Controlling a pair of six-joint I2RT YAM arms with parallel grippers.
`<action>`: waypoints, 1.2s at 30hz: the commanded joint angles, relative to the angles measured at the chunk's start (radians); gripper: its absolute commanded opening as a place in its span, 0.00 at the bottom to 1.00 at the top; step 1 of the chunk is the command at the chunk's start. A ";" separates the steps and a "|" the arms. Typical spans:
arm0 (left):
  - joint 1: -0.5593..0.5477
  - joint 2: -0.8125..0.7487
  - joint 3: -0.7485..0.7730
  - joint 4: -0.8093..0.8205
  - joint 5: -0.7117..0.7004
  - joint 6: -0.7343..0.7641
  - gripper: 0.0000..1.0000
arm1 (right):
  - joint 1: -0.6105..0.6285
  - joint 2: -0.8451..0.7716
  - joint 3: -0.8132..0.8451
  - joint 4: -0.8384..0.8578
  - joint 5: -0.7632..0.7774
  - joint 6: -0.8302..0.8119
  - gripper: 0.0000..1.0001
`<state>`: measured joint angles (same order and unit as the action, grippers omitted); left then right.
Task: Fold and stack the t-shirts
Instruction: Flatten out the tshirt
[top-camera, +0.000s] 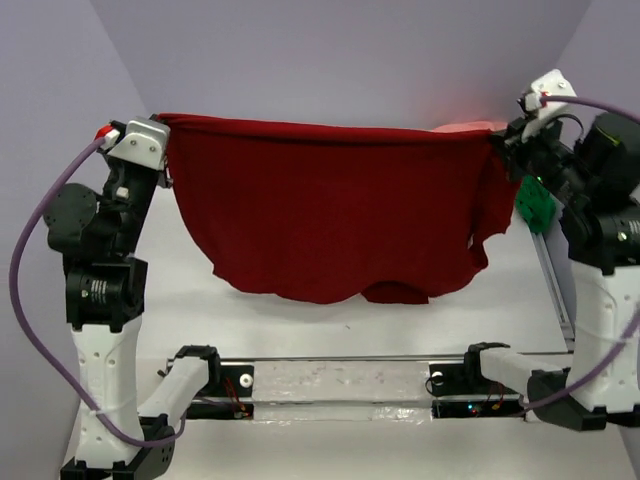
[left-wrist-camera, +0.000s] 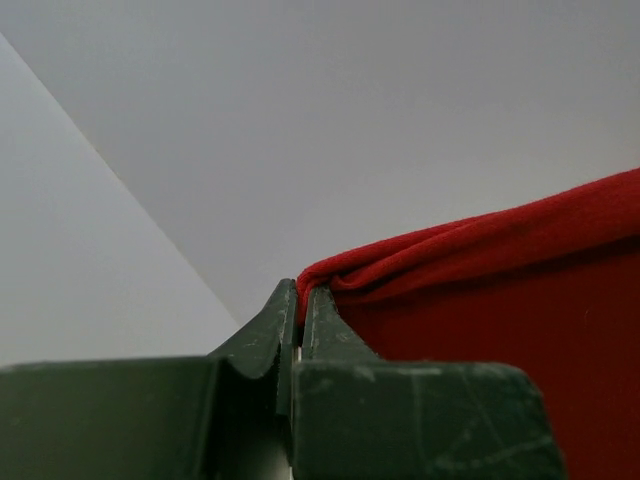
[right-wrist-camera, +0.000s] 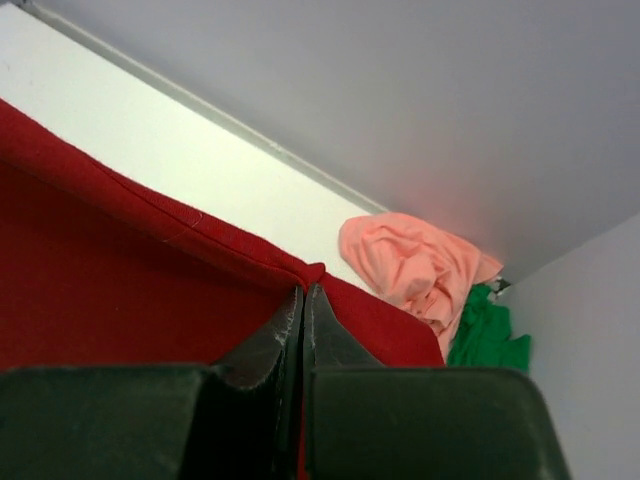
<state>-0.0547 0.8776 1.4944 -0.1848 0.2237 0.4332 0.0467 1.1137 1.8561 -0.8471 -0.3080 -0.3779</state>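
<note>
On the left arm a round label (top-camera: 100, 290) sits on a black joint, its writing too small to read, and a purple cable (top-camera: 25, 240) loops beside it. The left gripper (top-camera: 165, 125) is raised above the table, its jaws pressed together on the upper left corner of the dark red t-shirt (top-camera: 330, 210). In the left wrist view the cloth (left-wrist-camera: 500, 300) bunches into the pinch of that gripper (left-wrist-camera: 298, 300).

The shirt hangs spread between the two arms like a curtain. Its top edge is stretched nearly straight and its lower hem droops unevenly towards the white table (top-camera: 330, 330); whether the hem touches it cannot be told. Pale lavender-grey walls (top-camera: 350, 60) close the space behind and at both sides. A metal rail (top-camera: 340, 380) runs along the near edge.

The right gripper (top-camera: 497, 140) is clamped tight on the shirt's upper right corner, as the right wrist view shows (right-wrist-camera: 302, 295). Behind it, in the far right corner, the salmon pink t-shirt (right-wrist-camera: 415, 260) lies crumpled, with the bright green t-shirt (right-wrist-camera: 485, 335) just beside it against the right wall.
</note>
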 joint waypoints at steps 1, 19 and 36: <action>0.016 0.075 -0.091 0.114 -0.072 0.003 0.00 | -0.015 0.130 -0.070 0.123 0.021 -0.001 0.00; 0.015 0.552 0.142 0.295 -0.135 -0.048 0.00 | -0.015 0.782 0.577 0.048 0.009 0.042 0.00; 0.015 0.023 -0.183 0.140 -0.090 -0.056 0.00 | -0.015 0.045 -0.143 0.099 -0.049 0.045 0.00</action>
<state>-0.0509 0.9928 1.3018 -0.0502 0.1471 0.3779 0.0460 1.3304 1.7313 -0.8013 -0.3702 -0.3363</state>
